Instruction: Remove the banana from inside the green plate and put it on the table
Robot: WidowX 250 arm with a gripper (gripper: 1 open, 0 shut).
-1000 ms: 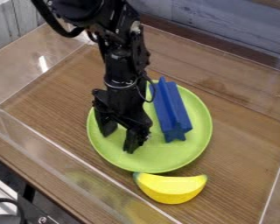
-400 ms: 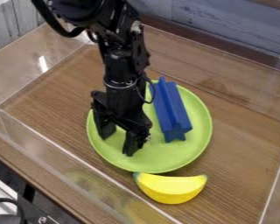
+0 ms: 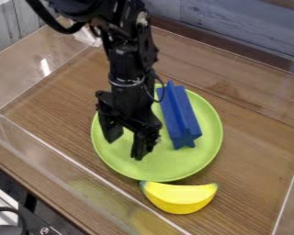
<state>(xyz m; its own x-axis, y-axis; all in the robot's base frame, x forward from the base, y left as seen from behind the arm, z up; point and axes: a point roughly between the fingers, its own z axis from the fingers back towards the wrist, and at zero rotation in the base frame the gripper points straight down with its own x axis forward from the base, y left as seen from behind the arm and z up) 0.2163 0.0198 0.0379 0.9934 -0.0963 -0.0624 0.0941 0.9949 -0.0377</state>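
Banana (image 3: 179, 196): on the table (image 3: 250, 174), outside the jaws, against the near rim of the green plate (image 3: 175, 165). Gripper (image 3: 128, 142): jaws wide, over the plate. Blue block (image 3: 179, 117): on the plate, beside the jaws.

Banana (image 3: 179, 197): smooth plastic look, semi-gloss. Round plate (image 3: 175, 164): lime plastic, smooth, satin. Block (image 3: 179, 117): smooth, plastic-looking, mostly matt. Tabletop (image 3: 223, 69): brown wood-grain, low sheen. Side wall (image 3: 76, 170): clear acrylic-type, glossy w/ reflections. Robot arm (image 3: 129, 55): black, mostly matt, some shiny spots. Backdrop boards (image 3: 223, 27): wood-look, matt, grainy surf.
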